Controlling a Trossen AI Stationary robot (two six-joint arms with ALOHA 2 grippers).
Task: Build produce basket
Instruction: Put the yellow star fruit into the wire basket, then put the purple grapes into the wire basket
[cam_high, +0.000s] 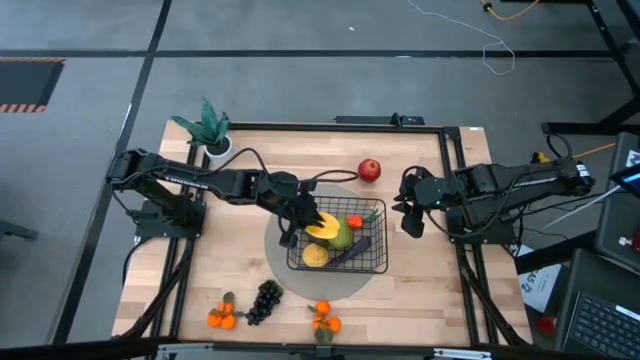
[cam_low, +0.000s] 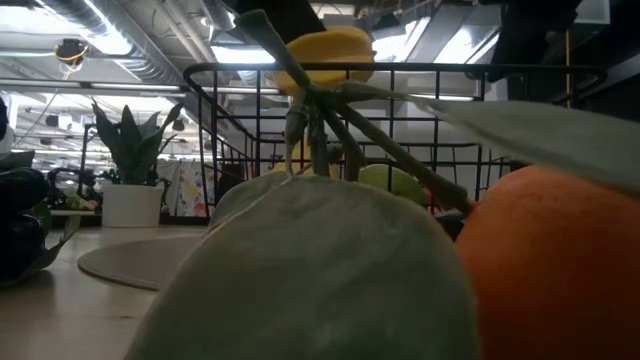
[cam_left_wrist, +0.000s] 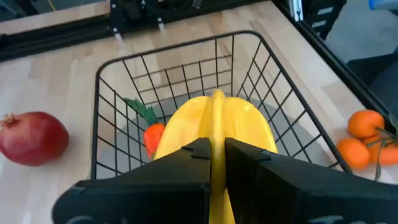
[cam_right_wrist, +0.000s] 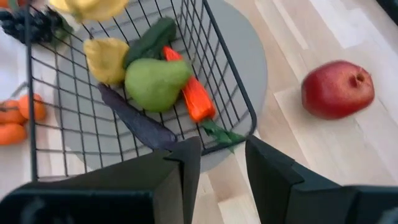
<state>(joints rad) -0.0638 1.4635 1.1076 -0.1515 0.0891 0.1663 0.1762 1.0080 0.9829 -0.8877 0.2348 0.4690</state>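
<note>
The black wire basket (cam_high: 372, 262) stands on the round grey mat (cam_high: 300, 285) in the middle of the table. In it lie a green pear (cam_right_wrist: 155, 84), an orange carrot (cam_right_wrist: 194, 96), a yellow lemon (cam_right_wrist: 106, 59), a green cucumber (cam_right_wrist: 149, 40) and a purple eggplant (cam_right_wrist: 137, 121). My left gripper (cam_high: 310, 220) is shut on the yellow starfruit (cam_high: 323, 229) over the basket's left part; in the low view the starfruit (cam_low: 325, 52) sits at rim height. My right gripper (cam_high: 412, 218) is open and empty, just right of the basket. My left gripper pinches the starfruit between its two fingers, on a raised ridge (cam_left_wrist: 217, 115) that runs into the gap between them. The fingers come from the table's left, slanting down. The starfruit sticks out beyond the fingertips, lifted clear above the basket's floor.
A red round fruit (cam_high: 369, 170) lies on the table behind the basket. Black grapes (cam_high: 265, 300) and two tangerine clusters (cam_high: 221, 318) (cam_high: 325, 320) lie near the front edge. A teal plant in a white pot (cam_high: 212, 135) stands at the far left.
</note>
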